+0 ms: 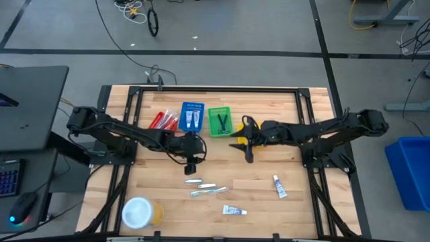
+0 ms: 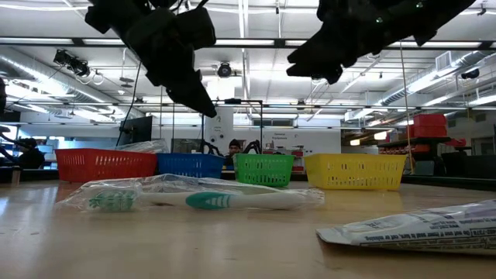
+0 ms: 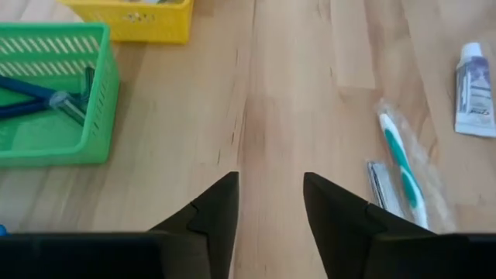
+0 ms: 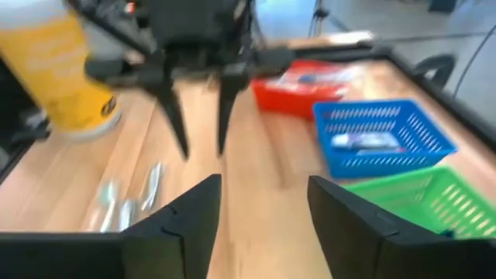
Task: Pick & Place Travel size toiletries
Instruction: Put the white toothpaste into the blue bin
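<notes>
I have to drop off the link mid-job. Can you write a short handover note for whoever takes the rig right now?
Left pincer: open, empty, hanging above bare table just in front of the bins.
Right pincer: open, empty, hanging beside the green bin, over the yellow bin.
Done: packets in the red bin, two tubes in the blue bin, dark sticks in the green bin.
Left on the table: wrapped toothbrush, two small silvery items beside it, one tube to the right, one tube near the front edge. The yellow jar stays put.
</notes>
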